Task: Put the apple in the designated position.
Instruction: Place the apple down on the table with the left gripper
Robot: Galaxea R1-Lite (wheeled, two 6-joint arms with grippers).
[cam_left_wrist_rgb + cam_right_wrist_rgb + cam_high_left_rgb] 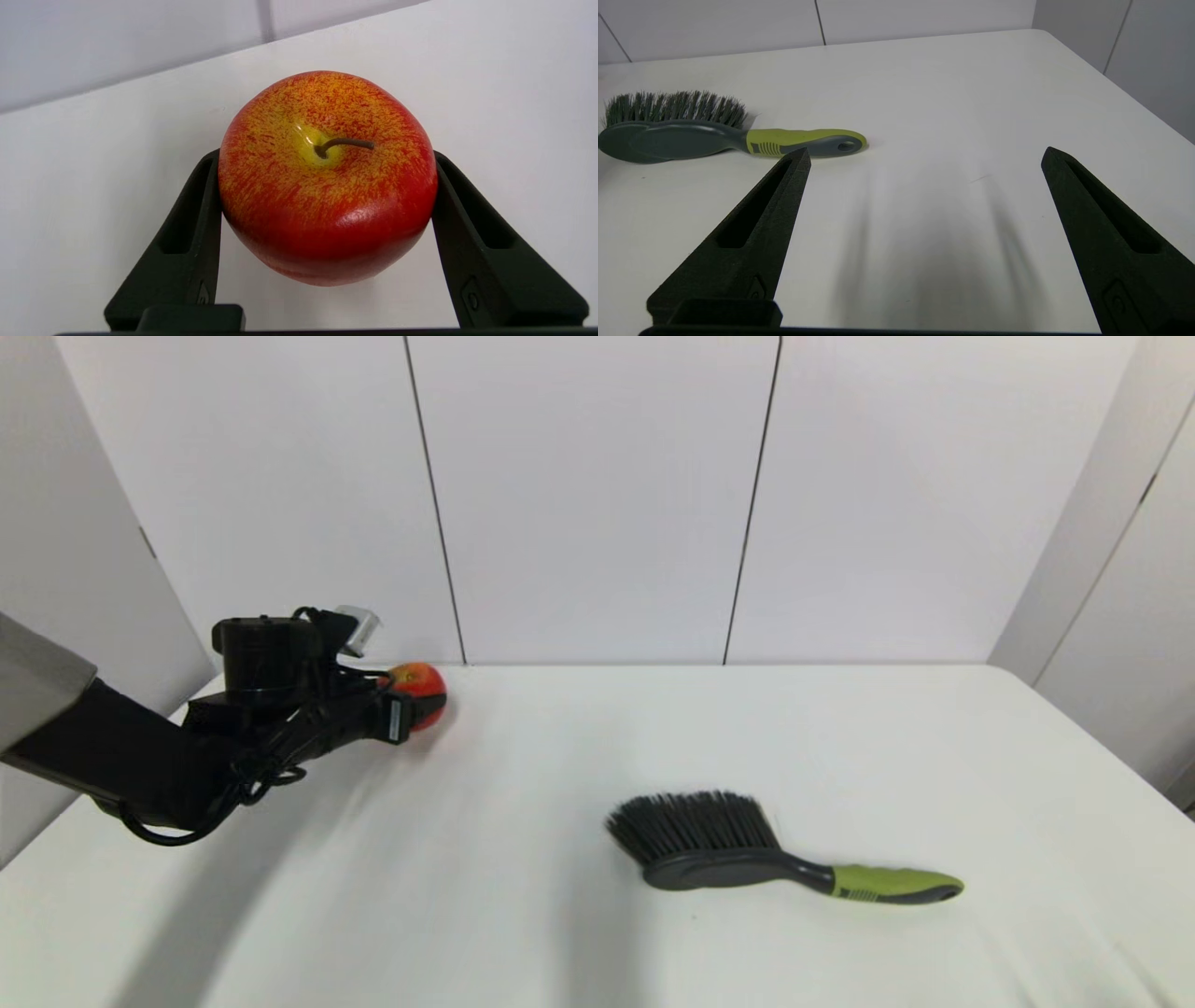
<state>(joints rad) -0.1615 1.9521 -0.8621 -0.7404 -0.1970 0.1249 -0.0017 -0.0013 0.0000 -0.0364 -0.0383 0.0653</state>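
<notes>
Head view shows one apple (422, 689), one hand brush (747, 854) and one arm at work on the white bench (560, 915). Taking the brush as landmark, the apple is well apart from it, far off beyond its bristle end toward the back wall on the robot's left. The left gripper (425, 705) is clamped on the apple: in the left wrist view its two black fingers (187, 233) press the fruit's opposite flanks, stem dimple facing the camera. The right gripper (924, 156) hangs just above the bench near the brush's green handle, fingers spread wide, holding nothing.
</notes>
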